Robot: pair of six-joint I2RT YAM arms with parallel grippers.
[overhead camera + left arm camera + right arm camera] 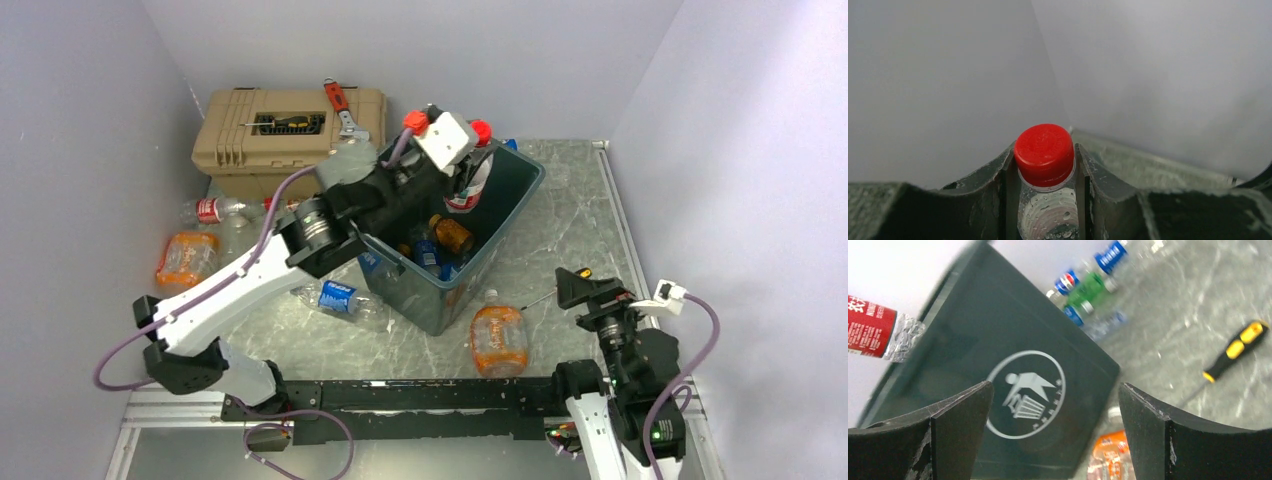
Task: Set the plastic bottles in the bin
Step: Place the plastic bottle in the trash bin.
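The bin (500,215) is a dark green-grey tub in the middle of the table, with several bottles (440,245) inside. Over its far end my left gripper (462,160) is shut on the neck of a clear red-labelled bottle (467,190). That bottle hangs upright with its red cap (1044,152) between my fingers (993,175). My right gripper (580,285) is open right of the bin, its jaws wide apart and nothing between them (1055,395). More bottles lie on the table: an orange-labelled one (497,338), a blue-labelled one (340,298), a red-labelled one (210,209) and a crushed orange one (187,258).
A tan toolbox (240,150) stands at the back left with a red wrench (340,105) and a screwdriver (285,122) on its lid. A yellow-handled screwdriver (1235,350) lies beside the right gripper. More bottles (1088,290) lie behind the bin (1013,365). Walls enclose the table.
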